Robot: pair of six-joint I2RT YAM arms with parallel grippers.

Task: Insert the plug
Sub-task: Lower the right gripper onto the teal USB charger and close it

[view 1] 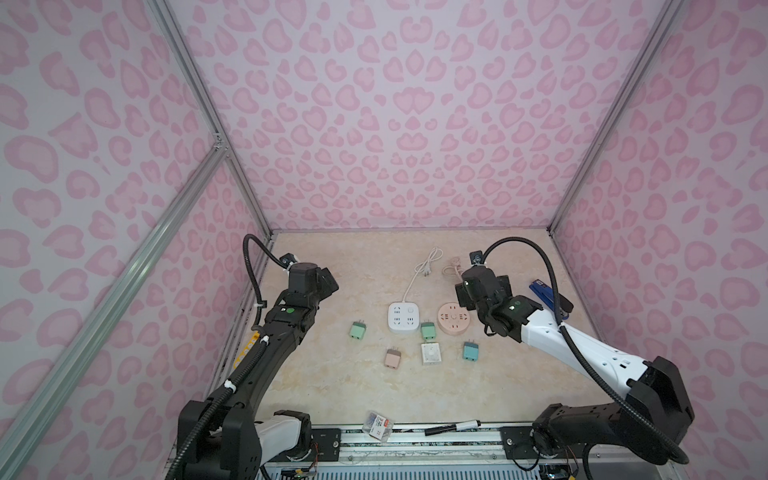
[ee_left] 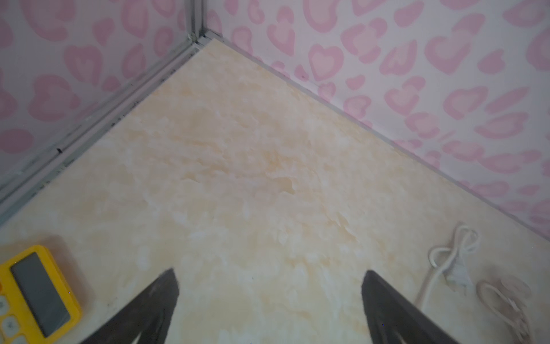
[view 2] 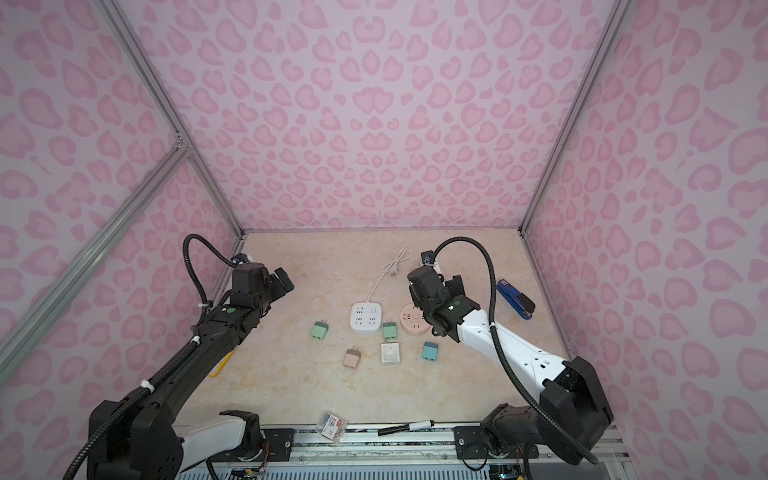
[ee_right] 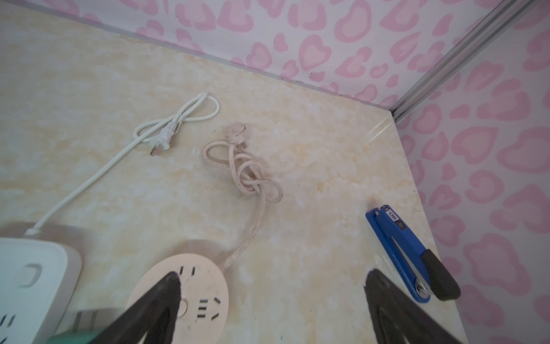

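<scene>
**Operator:** Where do my grippers stand?

**Spotter:** Your right gripper (ee_right: 272, 272) is spread wide, with nothing between its fingers. In its wrist view one finger (ee_right: 160, 300) overlaps the round pink power strip (ee_right: 205, 283) — touching it or above it, I cannot tell. Your left gripper (ee_left: 270, 271) is just as wide, over bare table (ee_left: 253, 178) on the left side.

**Operator:** And the plugs?

**Spotter:** All five lie loose on the table. Nearest your right gripper is the green plug adapter (view 1: 428, 330), just beside the white square power strip (view 1: 403, 318), between it and the round one. Nearer to you lie the white plug adapter (view 1: 431, 353), the teal plug adapter (view 1: 470, 351) and the pink plug adapter (view 1: 392, 358). A second green plug adapter (view 1: 357, 331) lies to the left, apart from both strips.

**Operator:** What crowds the space?

**Spotter:** Behind the strips lie their own cords — the white cord (ee_right: 162, 140) looped, the pink cord (ee_right: 247, 169) knotted. A blue stapler (ee_right: 398, 247) lies by the right wall and a yellow calculator (ee_left: 35, 295) beside your left gripper. A black marker (view 1: 453, 428) and a small box (view 1: 378, 426) sit at the near edge.
</scene>
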